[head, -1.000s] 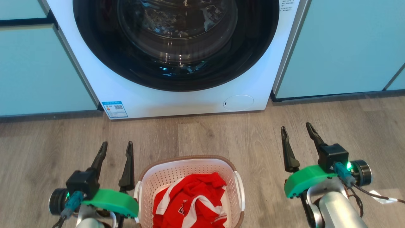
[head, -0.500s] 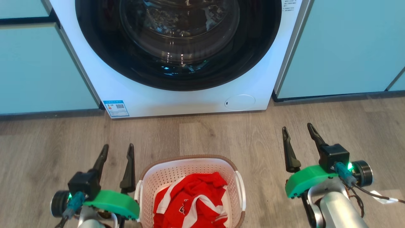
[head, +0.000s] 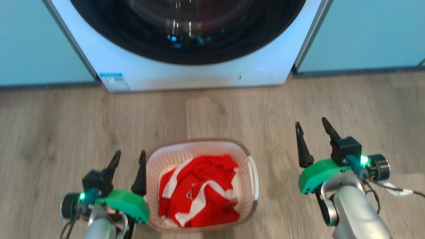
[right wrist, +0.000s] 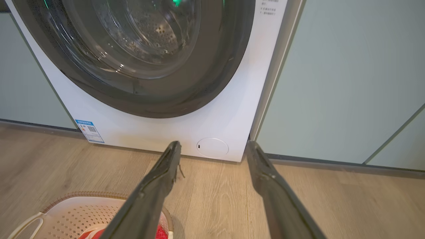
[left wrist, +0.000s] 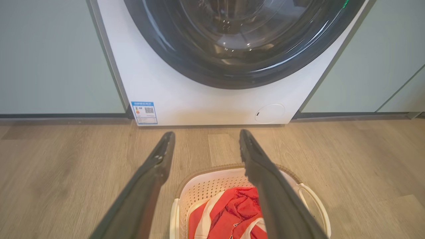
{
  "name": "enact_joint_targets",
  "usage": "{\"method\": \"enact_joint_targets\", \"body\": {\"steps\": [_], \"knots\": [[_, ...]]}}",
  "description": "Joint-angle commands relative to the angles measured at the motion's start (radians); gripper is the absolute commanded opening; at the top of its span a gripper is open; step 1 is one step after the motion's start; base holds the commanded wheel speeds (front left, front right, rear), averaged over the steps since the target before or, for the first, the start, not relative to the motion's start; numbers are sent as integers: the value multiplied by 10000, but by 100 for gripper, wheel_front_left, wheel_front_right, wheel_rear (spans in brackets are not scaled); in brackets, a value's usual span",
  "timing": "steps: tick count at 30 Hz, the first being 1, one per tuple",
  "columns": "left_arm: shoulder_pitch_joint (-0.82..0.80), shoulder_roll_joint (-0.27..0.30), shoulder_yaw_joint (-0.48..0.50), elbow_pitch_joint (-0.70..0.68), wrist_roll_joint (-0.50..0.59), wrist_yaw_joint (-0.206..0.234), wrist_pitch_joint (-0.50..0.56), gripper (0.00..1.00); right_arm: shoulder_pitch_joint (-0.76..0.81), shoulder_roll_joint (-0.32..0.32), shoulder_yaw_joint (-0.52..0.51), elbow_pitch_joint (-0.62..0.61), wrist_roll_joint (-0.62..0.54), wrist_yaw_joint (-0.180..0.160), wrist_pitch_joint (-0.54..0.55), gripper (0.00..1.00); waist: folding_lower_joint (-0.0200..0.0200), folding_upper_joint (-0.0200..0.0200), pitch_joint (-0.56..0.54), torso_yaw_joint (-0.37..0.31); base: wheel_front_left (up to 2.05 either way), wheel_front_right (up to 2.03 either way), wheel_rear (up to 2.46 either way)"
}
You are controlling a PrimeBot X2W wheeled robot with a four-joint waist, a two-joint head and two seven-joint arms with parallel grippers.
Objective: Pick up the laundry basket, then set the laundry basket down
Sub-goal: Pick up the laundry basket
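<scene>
The laundry basket (head: 247, 156) stands on the wood floor in the lower middle of the head view, white with perforated walls and a brown rim, holding a red and white garment (head: 199, 191). My left gripper (head: 130, 153) is open just off the basket's left side, its inner finger close to the rim. My right gripper (head: 311, 122) is open well to the right of the basket, above bare floor. The left wrist view shows the basket (left wrist: 212, 184) below its open gripper (left wrist: 206, 133). In the right wrist view the basket (right wrist: 76, 207) sits at the lower left of the open gripper (right wrist: 212, 143).
A white front-loading washing machine (head: 199, 74) with a dark round door (head: 186, 33) stands right behind the basket. Pale blue cabinet fronts (head: 365, 33) flank it on both sides. Wood floor (head: 232, 113) lies between machine and basket.
The head view has tilted down, so the machine sits higher and the basket shows whole. My left gripper has dropped closer beside the basket's left rim. Both grippers stay open.
</scene>
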Motion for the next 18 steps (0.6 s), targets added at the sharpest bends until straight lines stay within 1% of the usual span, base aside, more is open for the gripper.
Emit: {"method": "enact_joint_targets", "body": {"steps": [1,4,7,12,18], "knots": [[-508,-12,354,-161,91,-18,-65,100,-372,-74,223,-194,-27,69,-120,100,-1,0,592,78,0,0,0],[-1018,-12,398,464,218,-123,-65,100,-711,-74,209,260,59,69,-62,100,-1,0,1259,158,0,0,0],[-1699,16,489,1304,385,-259,-65,100,-1183,-74,367,985,-28,69,304,100,-1,0,1980,211,0,0,0],[-2463,92,470,2557,502,-373,-65,100,-1757,-74,648,1704,182,69,610,100,-1,0,2736,279,0,0,0],[-3417,407,202,4468,600,-462,-65,100,-2367,-74,1325,2541,938,69,973,100,-1,0,3437,239,0,0,0]]}}
